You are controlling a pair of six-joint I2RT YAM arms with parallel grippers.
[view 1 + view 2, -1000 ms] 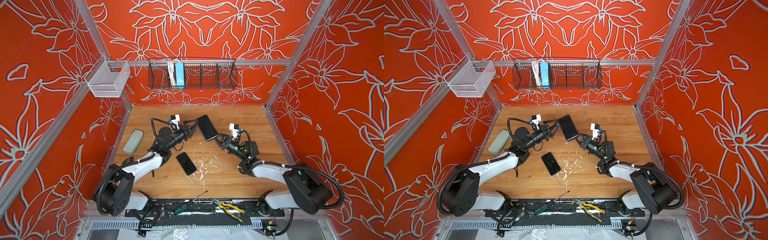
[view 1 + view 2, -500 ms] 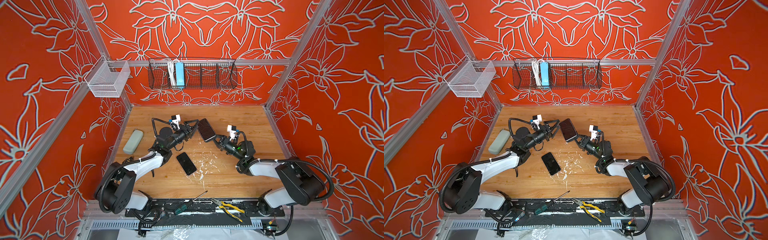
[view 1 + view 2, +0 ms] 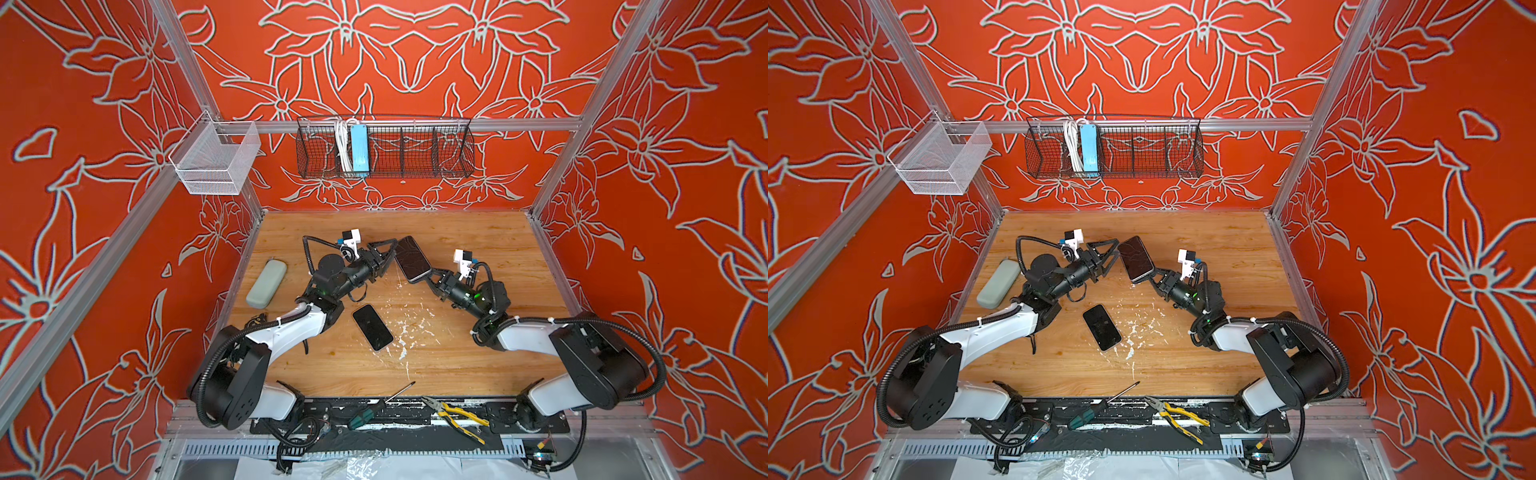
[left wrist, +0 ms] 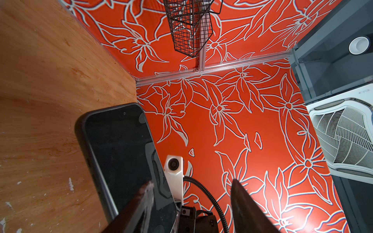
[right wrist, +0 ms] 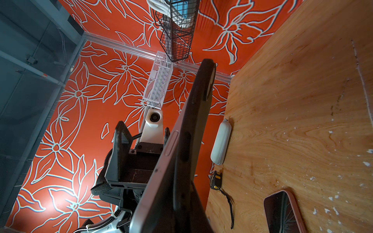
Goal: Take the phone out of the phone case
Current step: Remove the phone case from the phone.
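My right gripper (image 3: 430,276) is shut on the lower end of a dark phone case (image 3: 411,258) with the phone in it, held tilted above the wooden table. In the right wrist view I see it edge-on: the phone's silvery rim (image 5: 161,161) lies against the dark case (image 5: 193,125). My left gripper (image 3: 388,251) is open right at the case's left long edge. In the left wrist view one fingertip (image 4: 145,193) overlaps the phone's screen (image 4: 119,153), and the other fingertip (image 4: 238,193) stands apart in free air. Both top views show this, with the case (image 3: 1135,257) in the air.
A second bare phone (image 3: 372,327) lies screen-up mid-table among white flecks. A grey-green glasses case (image 3: 266,283) lies by the left wall. A screwdriver (image 3: 365,413) and yellow pliers (image 3: 455,415) rest on the front rail. A black wire basket (image 3: 384,146) and a white mesh basket (image 3: 216,160) hang high.
My right gripper has tilted the cased phone and lowered it slightly. The left arm has barely moved.
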